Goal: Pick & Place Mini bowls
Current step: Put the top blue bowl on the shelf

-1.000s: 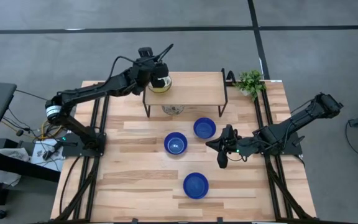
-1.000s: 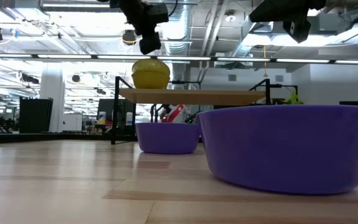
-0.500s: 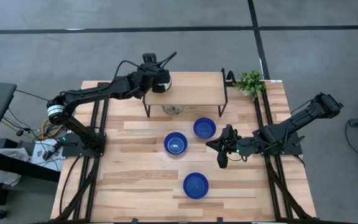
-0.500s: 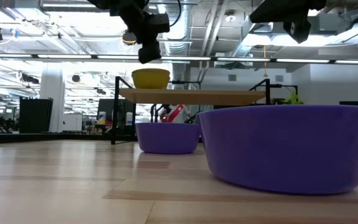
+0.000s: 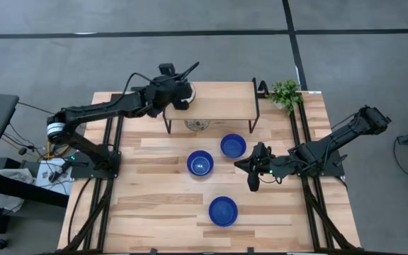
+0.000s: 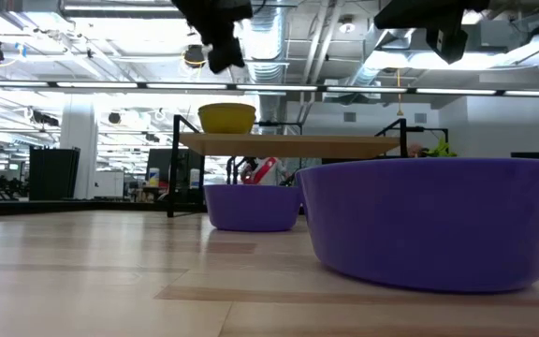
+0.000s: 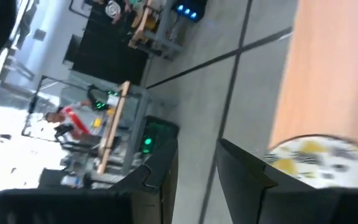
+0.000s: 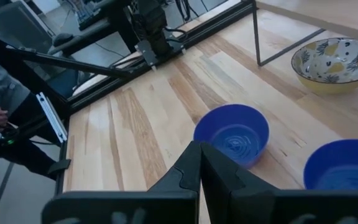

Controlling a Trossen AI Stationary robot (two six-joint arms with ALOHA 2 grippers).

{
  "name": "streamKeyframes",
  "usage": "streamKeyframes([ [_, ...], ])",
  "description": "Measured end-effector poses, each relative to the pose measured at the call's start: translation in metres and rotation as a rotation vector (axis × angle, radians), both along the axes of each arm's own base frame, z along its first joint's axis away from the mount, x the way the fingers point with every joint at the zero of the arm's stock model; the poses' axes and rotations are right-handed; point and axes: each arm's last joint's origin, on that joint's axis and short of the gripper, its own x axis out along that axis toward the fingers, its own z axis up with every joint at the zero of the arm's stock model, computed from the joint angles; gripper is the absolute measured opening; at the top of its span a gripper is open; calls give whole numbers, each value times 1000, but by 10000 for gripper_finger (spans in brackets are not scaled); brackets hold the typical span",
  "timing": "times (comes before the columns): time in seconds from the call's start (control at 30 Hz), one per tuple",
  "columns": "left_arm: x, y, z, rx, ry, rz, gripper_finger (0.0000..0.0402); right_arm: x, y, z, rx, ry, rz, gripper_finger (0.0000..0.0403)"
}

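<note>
The left gripper (image 5: pixel 183 94) now hangs above the left end of the raised shelf (image 5: pixel 222 106) at the far edge of the bench (image 5: pixel 154 191), and in the low view it sits higher over the yellow-patterned mini bowl (image 6: pixel 226 117) than it did a second ago, when it was right down at the bowl. The bowl stands on the shelf top on its own, upright, with clear air between its rim and the gripper; the left wrist view shows its speckled rim beside the shelf's wood with both fingers (image 7: pixel 241 171) spread and nothing between them. Judgement: this bowl is placed and released, and the left arm is pulling up and back. A second patterned bowl (image 8: pixel 333 62) rests on the bench under the shelf. Three blue mini bowls are unmoved across all frames: one (image 5: pixel 233 146) near the shelf's right leg, one (image 5: pixel 200 163) at mid-bench, one (image 5: pixel 223 211) towards the near edge. The right gripper (image 5: pixel 253 177) waits raised at the right of mid-bench, just beside the two upper blue bowls, in the same pose as before; its fingers (image 8: pixel 188 168) lie pressed together with nothing in them. Judgement: one placement is complete and the blue bowls remain; which arm takes the next cannot be told.
</note>
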Motion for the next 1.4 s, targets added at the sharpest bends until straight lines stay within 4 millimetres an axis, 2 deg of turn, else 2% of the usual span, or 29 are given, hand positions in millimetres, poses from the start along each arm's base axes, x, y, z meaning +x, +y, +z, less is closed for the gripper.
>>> streamKeyframes([
  [0.17, -29, -31, 5, -177, -60, -94, 108, 2, -4, 0, 10, 1, -12, 0],
  [0.4, -73, -62, 0, -737, -151, -373, 108, 8, -14, 6, 17, 7, 27, 0],
  [0.57, -93, -83, 5, -985, -207, -570, 108, 13, -19, 22, -87, -20, 61, 0],
  [0.67, -102, -93, -7, -1058, -196, -599, 108, 16, -22, 29, -158, -28, 78, 0],
  [0.8, -108, -106, -39, -1150, -144, -597, 118, 28, -21, 30, -252, 13, 102, 0],
  [0.93, -106, -116, -72, -1192, -56, -593, 148, 48, -17, 25, -321, 101, 133, 0],
  [1.1, -103, -123, -100, -1196, 5, -542, 196, 76, -22, 15, -351, 290, 127, 0],
  [1.23, -101, -125, -109, -1222, 2, -507, 223, 99, -33, 12, -368, 398, 113, 0],
  [1.4, -101, -127, -114, -1260, -4, -480, 232, 126, -51, 6, -385, 516, 183, 0],
])
